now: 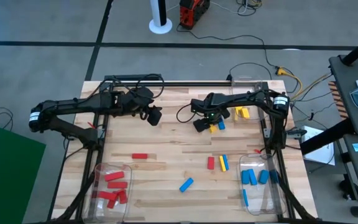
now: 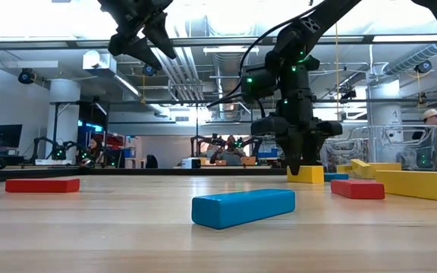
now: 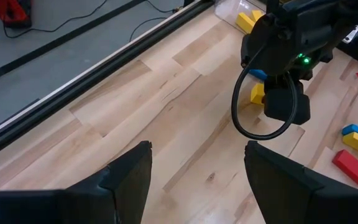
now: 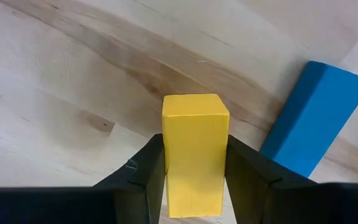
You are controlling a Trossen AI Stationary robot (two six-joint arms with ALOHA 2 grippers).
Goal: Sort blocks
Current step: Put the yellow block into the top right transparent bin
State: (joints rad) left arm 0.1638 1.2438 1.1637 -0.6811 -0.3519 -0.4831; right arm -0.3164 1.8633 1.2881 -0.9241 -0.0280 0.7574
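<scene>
My right gripper (image 1: 202,124) is low over the far middle of the table, shut on a yellow block (image 4: 194,155), which also shows in the low view (image 2: 306,174). A blue block (image 4: 316,124) lies on the wood right beside it. My left gripper (image 1: 155,116) hangs open to its left, high above the table (image 2: 146,34), with nothing between its fingers (image 3: 197,180). Loose on the table are a red block (image 1: 140,156), a second red block (image 1: 211,163), a yellow one (image 1: 224,163) and three blue ones (image 1: 186,184). My right gripper pinches the yellow block's two long sides (image 4: 166,163) between its two fingers, which lie across the block. The fingers come from above, pointing down (image 2: 298,161). The block sits level at the table's surface; whether it is lifted clear I cannot tell.
A clear bin (image 1: 98,174) with red blocks stands at the near left. Another clear bin (image 1: 272,199) with blue blocks stands at the near right. A third bin (image 1: 261,87) with yellow blocks (image 1: 242,112) is at the far right. Bare wood lies between most of the loose blocks.
</scene>
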